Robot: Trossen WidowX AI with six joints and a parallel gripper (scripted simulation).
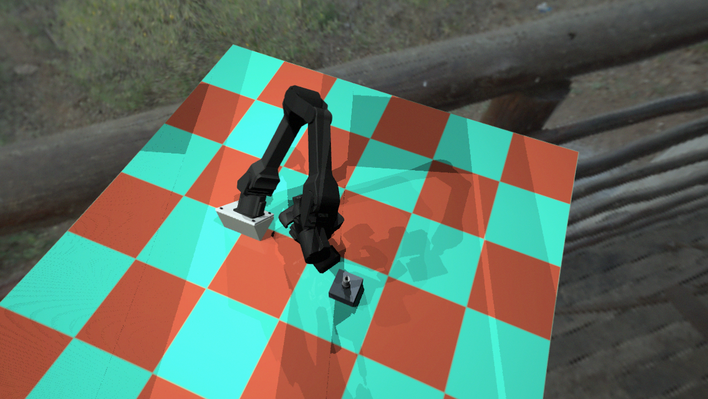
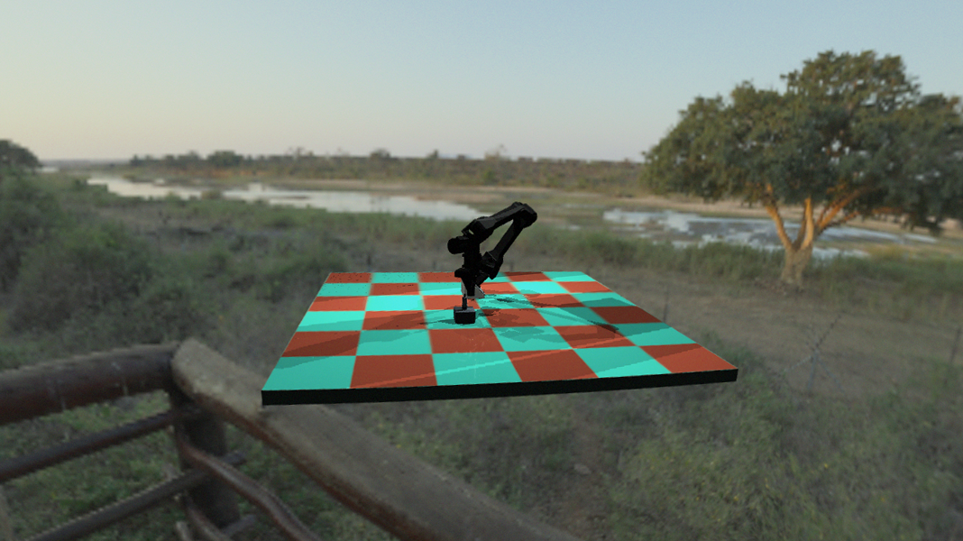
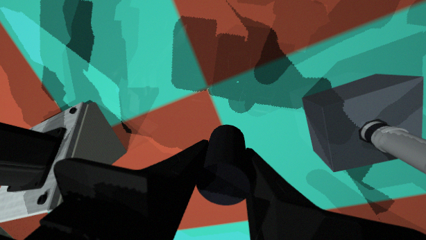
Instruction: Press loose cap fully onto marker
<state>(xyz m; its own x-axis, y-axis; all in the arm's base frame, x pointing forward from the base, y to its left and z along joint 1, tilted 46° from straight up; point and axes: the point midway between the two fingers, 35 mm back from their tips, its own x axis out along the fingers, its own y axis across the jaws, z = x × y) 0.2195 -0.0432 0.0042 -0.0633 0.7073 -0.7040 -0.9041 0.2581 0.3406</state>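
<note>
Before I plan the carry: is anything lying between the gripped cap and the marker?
No: in the wrist view, only checkered table lies between the cap, clamped in the gripper, and the marker in its holder block.

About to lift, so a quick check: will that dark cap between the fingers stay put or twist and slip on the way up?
The cap looks rigid, so it probably won't deform. It is round and smooth, pinched by the gripper on two sides only, so it may rotate or slip.
</note>
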